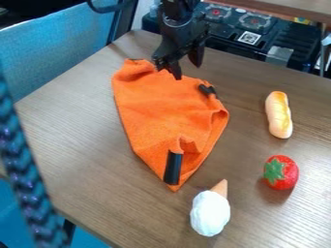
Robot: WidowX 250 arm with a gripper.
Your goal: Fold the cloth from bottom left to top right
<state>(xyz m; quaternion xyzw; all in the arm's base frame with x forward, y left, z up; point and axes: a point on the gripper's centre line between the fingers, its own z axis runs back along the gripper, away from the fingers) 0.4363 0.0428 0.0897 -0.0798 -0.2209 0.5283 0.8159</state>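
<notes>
The claw (187, 69) is held open by the top of the orange cloth (161, 114), which is laid on the bench (77, 128). Some edges are bunched, but the big fold seems already done.

We see an orange cloth (152, 109) lying left of the middle of the frame on the tabletop (74, 126). It looks soft, with a slightly rough weave. We find it rumpled and partly folded over: a bunched end at the top, a broad, fairly smooth middle, and a narrow point towards the bottom of the frame. Its right side bulges in loose folds, with a small raised pucker above the point. We notice a black strip (173, 168) near the bottom tip and a shorter black piece (207, 90) at the upper right edge.
</notes>
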